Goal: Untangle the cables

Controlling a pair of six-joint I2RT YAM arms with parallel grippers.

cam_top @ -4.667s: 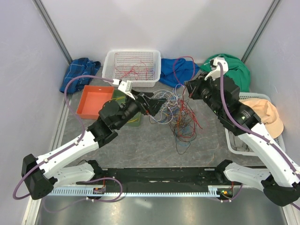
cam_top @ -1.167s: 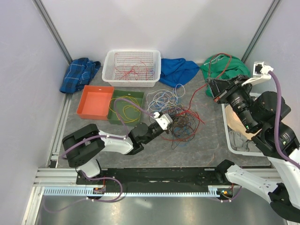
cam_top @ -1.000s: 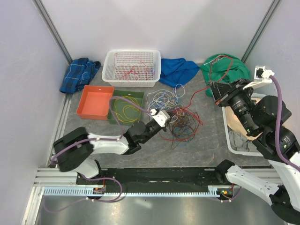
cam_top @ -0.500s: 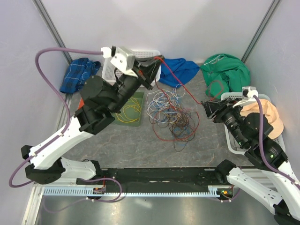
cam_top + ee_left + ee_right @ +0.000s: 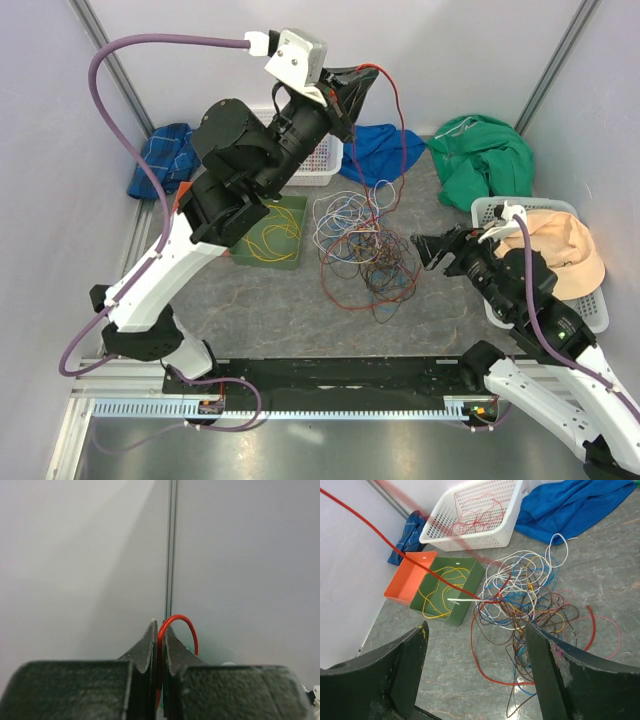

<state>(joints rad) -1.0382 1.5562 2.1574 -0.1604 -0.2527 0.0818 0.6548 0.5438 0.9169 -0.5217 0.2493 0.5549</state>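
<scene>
The left end effector (image 5: 352, 84) is raised high at the far side, its fingers pressed together on a red cable (image 5: 402, 140). The left wrist view shows the wire pinched at the very tips, with a short loop standing above them. From there the red cable drops to the tangle of cables (image 5: 365, 250), which lies mid-table (image 5: 300, 310), right of the green tray (image 5: 268, 235). The right end effector (image 5: 428, 250) hovers well above the table just right of the tangle, fingers spread and holding nothing.

The step in hand looks like drawing this one strand free. To do it well, pull slowly along the strand's own line and watch where it enters the knot. If the whole bundle starts to rise, stop. The right end effector could be lowered to pin the neighbouring wires down. With so shallow a pinch, a jerk could slip it. The white basket (image 5: 318, 165), which already holds red wires, seems the likely destination.
</scene>
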